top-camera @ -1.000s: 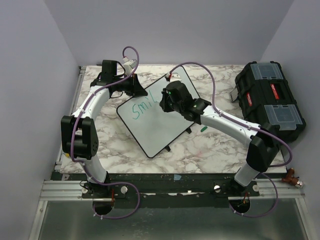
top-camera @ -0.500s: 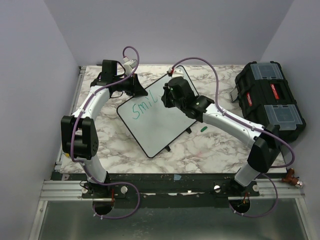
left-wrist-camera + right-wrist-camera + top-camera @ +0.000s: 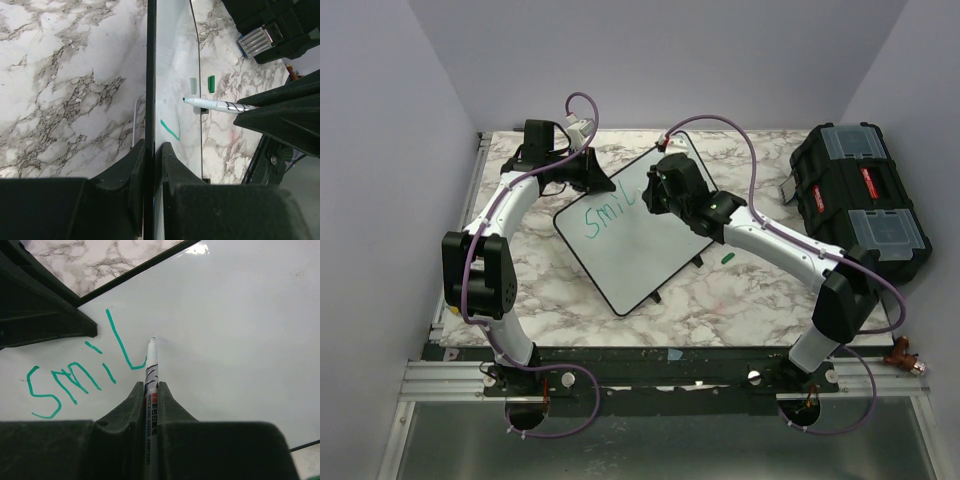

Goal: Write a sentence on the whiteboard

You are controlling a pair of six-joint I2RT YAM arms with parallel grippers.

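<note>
Notice, on your left, the left gripper point(image 3: 151, 147) clenched on the black-framed edge of the whiteboard point(image 3: 630, 250), presumably bracing it so marker strokes cannot push it around. The board sits askew across the middle of the marble table point(image 3: 720, 300). On it the sentence point(image 3: 75, 377) reads only "SmiL" in green so far. The right gripper point(image 3: 151, 386) grasps the marker point(image 3: 151, 367) tightly, with the tip at the board just right of the "L", placed for the next letter. A green cap point(image 3: 727, 257) lies beside the board, and a black toolbox point(image 3: 860, 200) sits far right. Plain lilac walls enclose the table.
</note>
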